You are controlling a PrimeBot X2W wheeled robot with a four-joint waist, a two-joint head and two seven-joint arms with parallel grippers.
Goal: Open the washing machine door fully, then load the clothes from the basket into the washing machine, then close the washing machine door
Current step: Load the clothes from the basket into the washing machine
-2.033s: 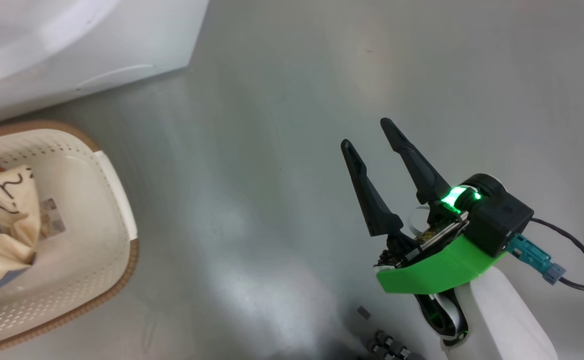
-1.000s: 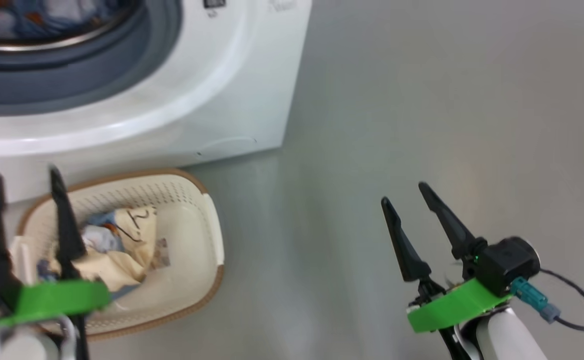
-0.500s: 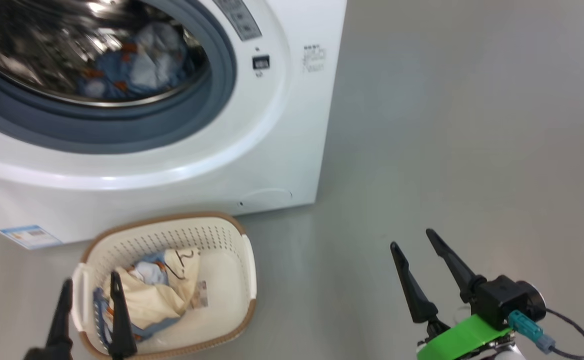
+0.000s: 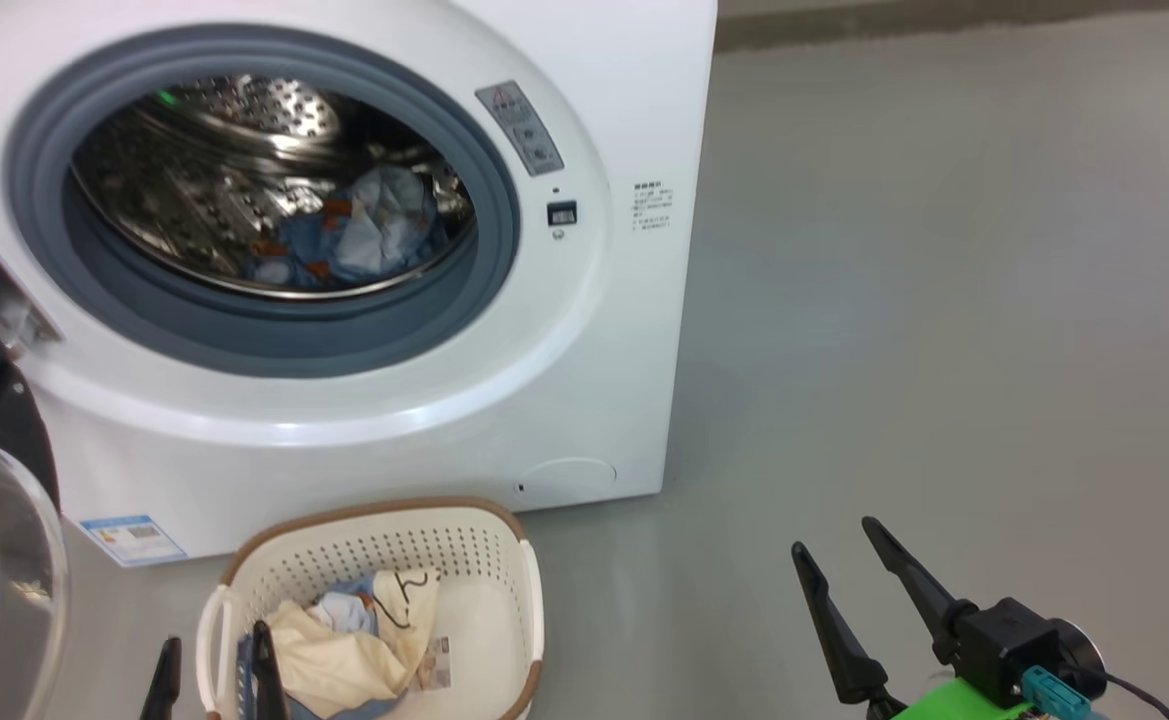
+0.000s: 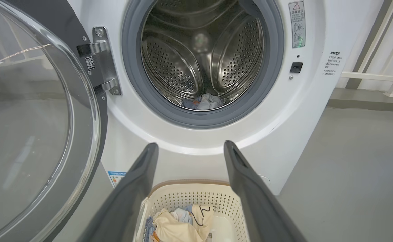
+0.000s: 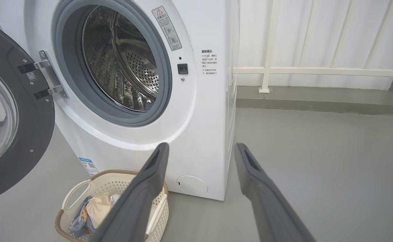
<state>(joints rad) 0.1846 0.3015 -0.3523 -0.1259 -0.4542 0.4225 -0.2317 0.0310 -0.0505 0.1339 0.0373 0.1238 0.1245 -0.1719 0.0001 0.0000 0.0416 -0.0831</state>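
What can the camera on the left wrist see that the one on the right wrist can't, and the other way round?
Left wrist, not right: a light blue garment at the bottom of the drum. Right wrist, not left: the washing machine's side panel. Both: the washing machine door swung open, the basket of clothes, and an open gripper: the left gripper in one, the right gripper in the other.

I'm looking down on a smooth grey floor (image 4: 944, 300) (glossy enough to throw soft reflections). The white washing machine (image 4: 594, 400) stands on it to my left, and the cream basket (image 4: 394, 548) sits just in front of its base; I can't tell whether they touch.
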